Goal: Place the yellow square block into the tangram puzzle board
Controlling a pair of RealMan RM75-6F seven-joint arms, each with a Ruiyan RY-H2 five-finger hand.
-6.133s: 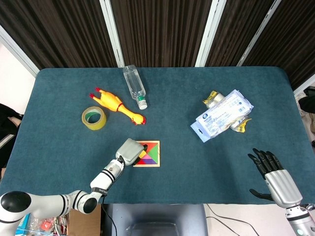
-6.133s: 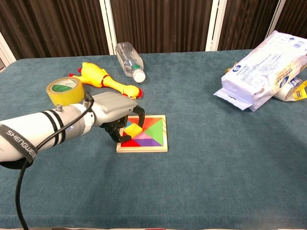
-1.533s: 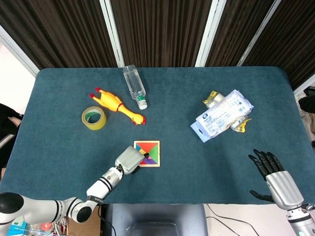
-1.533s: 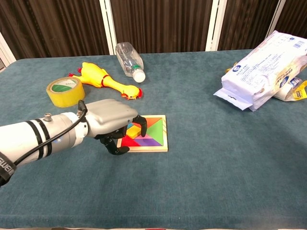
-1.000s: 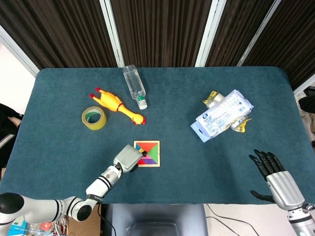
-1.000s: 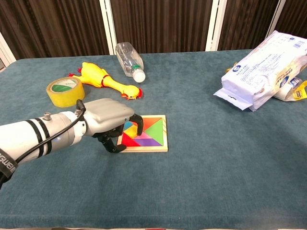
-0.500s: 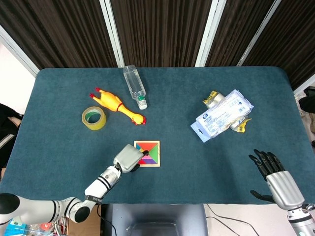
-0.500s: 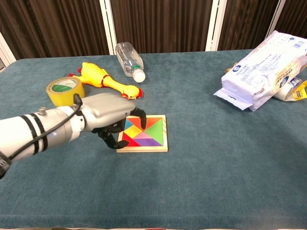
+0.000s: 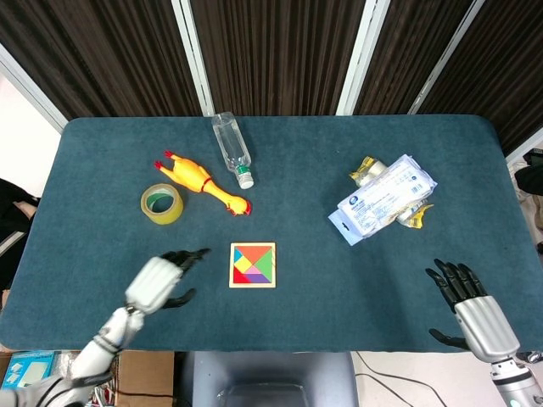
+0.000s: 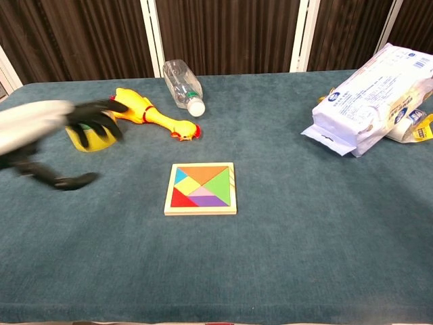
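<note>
The wooden tangram board lies near the table's front middle, filled with coloured pieces. The yellow square block sits flat inside it among the others. My left hand is well to the left of the board, blurred by motion, fingers spread and holding nothing. My right hand hangs over the table's front right corner, fingers apart and empty; the chest view does not show it.
A yellow tape roll, a rubber chicken and a lying clear bottle are at the back left. A white packet with yellow wrappers lies at the right.
My left hand has let go at the board and swung away to the left, opening its fingers. The yellow square stays flat in the board. The right hand is still.
</note>
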